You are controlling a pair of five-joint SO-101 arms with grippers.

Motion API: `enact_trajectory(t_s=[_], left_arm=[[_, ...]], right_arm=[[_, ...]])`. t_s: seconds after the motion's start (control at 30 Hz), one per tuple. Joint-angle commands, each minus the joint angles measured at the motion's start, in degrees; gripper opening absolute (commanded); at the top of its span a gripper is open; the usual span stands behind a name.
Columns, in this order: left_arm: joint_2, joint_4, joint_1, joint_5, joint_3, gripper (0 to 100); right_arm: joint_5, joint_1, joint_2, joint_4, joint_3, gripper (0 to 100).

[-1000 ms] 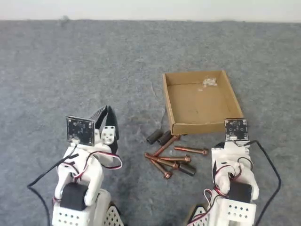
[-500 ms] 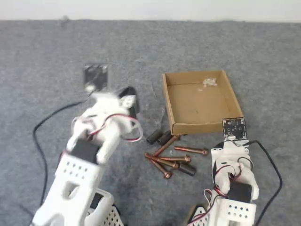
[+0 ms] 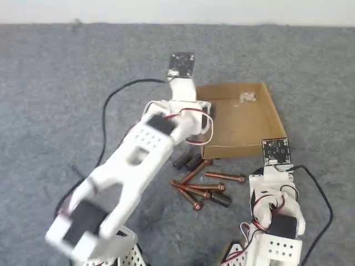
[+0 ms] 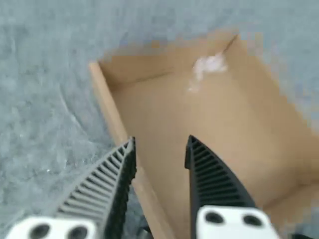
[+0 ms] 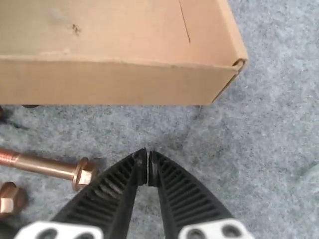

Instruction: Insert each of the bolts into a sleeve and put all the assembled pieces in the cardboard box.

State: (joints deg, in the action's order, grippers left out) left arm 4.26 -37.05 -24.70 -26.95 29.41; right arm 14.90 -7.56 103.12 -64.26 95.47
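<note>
Hovering over the cardboard box (image 3: 236, 149) side wall with the left gripper (image 4: 161, 141), fingers spread.
Resting low before the box's near wall with the right gripper (image 5: 148, 152), fingers pressed together; bolts (image 3: 222, 176) and dark sleeves (image 3: 180, 162) loose on the grey worktop (image 3: 83, 83) nearby.

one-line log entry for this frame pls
left gripper open, empty, over box edge | right gripper shut, empty, by box front | bolts, sleeves loose on carpet

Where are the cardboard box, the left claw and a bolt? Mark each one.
cardboard box (image 3: 233, 151), high view, on its front wall.
left claw (image 4: 161, 141), left wrist view, midway between its open tips.
bolt (image 5: 47, 168), right wrist view, middle of its shank.
</note>
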Motion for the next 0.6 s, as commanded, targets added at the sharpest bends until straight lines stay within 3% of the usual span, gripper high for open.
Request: enact_trajectory(t_s=[0.0,0.1,0.33,0.57], left_arm=[[-10.7,1.3,-0.2,-2.3,-8.6,15],[-15.5,-1.8,0.6,-6.1,-12.6,15],[-17.7,-11.6,3.1,-6.2,-19.6,15],[-7.6,-17.1,3.3,-6.0,-19.6,16]], right_arm=[[0.9,-0.6,0.9,-0.1,1.0,0.6],[0.9,-0.6,0.9,-0.1,1.0,0.6],[0.9,-0.6,0.9,-0.1,1.0,0.6],[0.9,-0.6,0.9,-0.1,1.0,0.6]])
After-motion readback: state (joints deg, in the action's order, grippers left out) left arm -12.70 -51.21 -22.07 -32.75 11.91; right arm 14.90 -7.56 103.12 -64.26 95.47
